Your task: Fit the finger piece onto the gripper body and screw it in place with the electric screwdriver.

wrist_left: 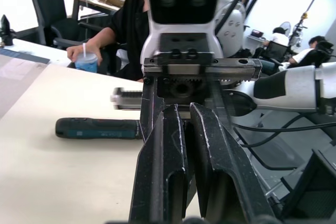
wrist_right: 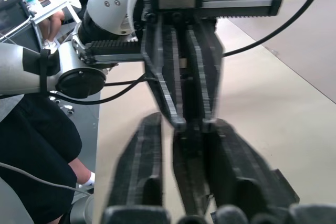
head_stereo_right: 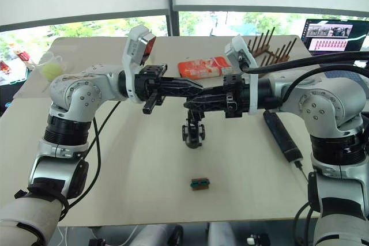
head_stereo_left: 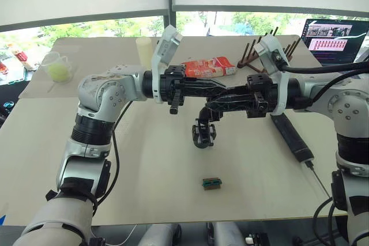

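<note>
My two grippers meet tip to tip above the middle of the table (head_stereo_left: 144, 165). My right gripper (head_stereo_left: 211, 106) is closing on the upright top of the gripper body (head_stereo_left: 203, 132), a small black assembly that hangs just under its fingertips. My left gripper (head_stereo_left: 221, 85) reaches in from the other side with its fingers shut to a thin slit, its tips just above the right one's. The finger piece is hidden where the black fingers crowd together. The electric screwdriver (head_stereo_left: 292, 136) lies flat on the table under my right forearm, bit toward the front edge.
A small green-and-black block (head_stereo_left: 211, 183) lies near the table's front edge. At the back are a red packet (head_stereo_left: 209, 67), a wooden peg rack (head_stereo_left: 253, 56) and a clear cup (head_stereo_left: 57, 68). A laptop (head_stereo_left: 334, 40) is at far right. A person (wrist_left: 126, 24) sits beyond the table.
</note>
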Motion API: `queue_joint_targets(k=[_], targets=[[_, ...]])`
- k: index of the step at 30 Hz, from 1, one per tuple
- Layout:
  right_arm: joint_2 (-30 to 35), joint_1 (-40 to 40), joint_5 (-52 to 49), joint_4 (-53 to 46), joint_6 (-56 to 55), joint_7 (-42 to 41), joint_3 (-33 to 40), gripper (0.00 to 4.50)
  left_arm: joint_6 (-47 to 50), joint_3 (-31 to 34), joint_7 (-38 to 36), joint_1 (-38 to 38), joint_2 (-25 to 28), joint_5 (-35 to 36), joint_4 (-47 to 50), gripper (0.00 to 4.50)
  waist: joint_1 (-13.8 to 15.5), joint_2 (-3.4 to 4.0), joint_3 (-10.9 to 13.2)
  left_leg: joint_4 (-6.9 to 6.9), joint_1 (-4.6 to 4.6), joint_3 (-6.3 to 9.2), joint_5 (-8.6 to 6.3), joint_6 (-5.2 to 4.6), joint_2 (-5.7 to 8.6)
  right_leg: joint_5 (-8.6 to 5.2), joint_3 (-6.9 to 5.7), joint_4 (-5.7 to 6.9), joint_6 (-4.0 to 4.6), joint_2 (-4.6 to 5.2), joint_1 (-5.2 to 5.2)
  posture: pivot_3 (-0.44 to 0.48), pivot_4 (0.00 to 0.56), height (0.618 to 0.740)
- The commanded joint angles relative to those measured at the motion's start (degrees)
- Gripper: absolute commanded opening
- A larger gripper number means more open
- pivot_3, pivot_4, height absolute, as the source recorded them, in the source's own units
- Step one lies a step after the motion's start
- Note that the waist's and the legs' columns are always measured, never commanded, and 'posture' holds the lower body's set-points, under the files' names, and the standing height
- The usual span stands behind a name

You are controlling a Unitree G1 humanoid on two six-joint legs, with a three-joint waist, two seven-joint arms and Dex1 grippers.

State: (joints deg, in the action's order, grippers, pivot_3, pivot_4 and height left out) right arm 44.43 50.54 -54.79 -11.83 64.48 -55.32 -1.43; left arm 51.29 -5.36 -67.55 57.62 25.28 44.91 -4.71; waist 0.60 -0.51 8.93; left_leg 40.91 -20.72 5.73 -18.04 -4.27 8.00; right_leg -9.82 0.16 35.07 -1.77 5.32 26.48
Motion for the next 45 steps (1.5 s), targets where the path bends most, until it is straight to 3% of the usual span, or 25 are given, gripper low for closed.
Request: queue_joint_targets(k=[1,6,11,16,17,22,31,40,43,45], targets=[[0.28,1.3,0.14,-1.27,-1.6,-1.73,1.53,0.3,-0.91,1.95,0.2,1.47,0.37,-0.23,0.58,0.0,-0.01,0.0,0.0,0.01,-0.01,0.0,0.0,0.0,0.0,0.0,-0.01,0.0,0.0,0.0,0.01,0.0,0.15,0.74],[0.62,0.23,4.5,-1.91,-6.3,-4.08,-0.01,0.3,-1.05,0.86,0.01,1.68,1.02,-1.95,-0.28,0.0,-0.02,0.0,0.0,0.03,-0.03,0.0,0.0,0.0,0.0,0.0,-0.03,0.02,0.0,0.0,0.02,0.0,0.15,0.74],[0.04,-2.95,8.1,-3.84,-12.74,-5.46,0.83,0.3,-15.29,-3.58,-11.99,-3.61,9.42,-11.45,-1.28,2.07,-0.68,0.03,-0.02,-0.01,-0.01,-0.04,0.0,0.01,0.0,0.0,-0.02,0.06,0.0,-0.01,0.09,0.0,0.15,0.74],[0.25,-8.15,7.1,-6.14,-13.8,-3.98,4.65,0.3,-28.28,-4.61,-9.69,-11.68,11.39,-20.93,-6.19,4.41,-0.55,0.03,-0.02,0.01,-0.05,-0.02,0.01,0.02,0.01,0.01,-0.19,0.06,0.02,-0.02,0.15,0.0,0.15,0.74],[0.51,-9.56,6.77,-6.87,-13.73,-3.67,5.54,0.3,-31.6,-5.14,-9.17,-14.14,11.28,-22.94,-6.48,4.5,-0.39,0.03,-0.02,0.01,-0.06,-0.02,0.01,0.01,0.02,0.01,-0.21,0.03,0.02,-0.01,0.14,0.0,0.15,0.74],[0.37,-13.27,4.89,-9.84,-11.99,-1.08,8.54,0.3,-42.27,-7.95,-5.51,-21.12,6.94,-29.95,-8.65,4.5,0.22,0.03,-0.02,0.06,-0.19,-0.01,0.0,-0.01,0.05,0.01,-0.26,0.0,0.02,0.01,0.2,0.0,0.15,0.74],[0.06,-15.59,0.94,-11.94,-9.49,3.38,9.95,0.3,-50.9,-10.86,4.26,-20.6,-6.35,-37.79,-20.88,4.5,0.6,0.03,-0.02,0.36,-0.38,0.04,0.0,-0.03,0.04,0.11,-0.37,0.03,0.09,0.07,0.18,0.0,0.15,0.74],[0.73,-18.04,0.51,-13.61,-10.43,5.68,9.98,0.3,-53.36,-10.62,3.34,-19.97,-10.52,-38.17,-25.35,4.5,0.38,0.02,-0.03,0.37,-0.4,0.06,0.0,-0.04,0.02,0.11,-0.35,0.06,0.08,0.08,0.21,0.0,0.15,0.74],[1.28,-19.59,2.9,-14.62,-12.97,4.02,8.7,0.3,-55.69,-10.22,2.66,-19.79,-10.59,-38.35,-27.69,3.69,0.3,0.02,-0.03,0.39,-0.41,0.07,-0.01,-0.06,0.04,0.12,-0.38,0.06,0.07,0.09,0.21,0.0,0.15,0.74],[0.99,-20.68,5.08,-14.99,-15.99,2.43,7.75,0.3,-56.44,-10.63,-0.31,-20.28,-10.29,-37.44,-27.45,2.76,0.24,0.02,-0.03,0.39,-0.41,0.07,-0.01,-0.06,0.04,0.12,-0.4,0.06,0.07,0.08,0.22,0.0,0.15,0.74]])
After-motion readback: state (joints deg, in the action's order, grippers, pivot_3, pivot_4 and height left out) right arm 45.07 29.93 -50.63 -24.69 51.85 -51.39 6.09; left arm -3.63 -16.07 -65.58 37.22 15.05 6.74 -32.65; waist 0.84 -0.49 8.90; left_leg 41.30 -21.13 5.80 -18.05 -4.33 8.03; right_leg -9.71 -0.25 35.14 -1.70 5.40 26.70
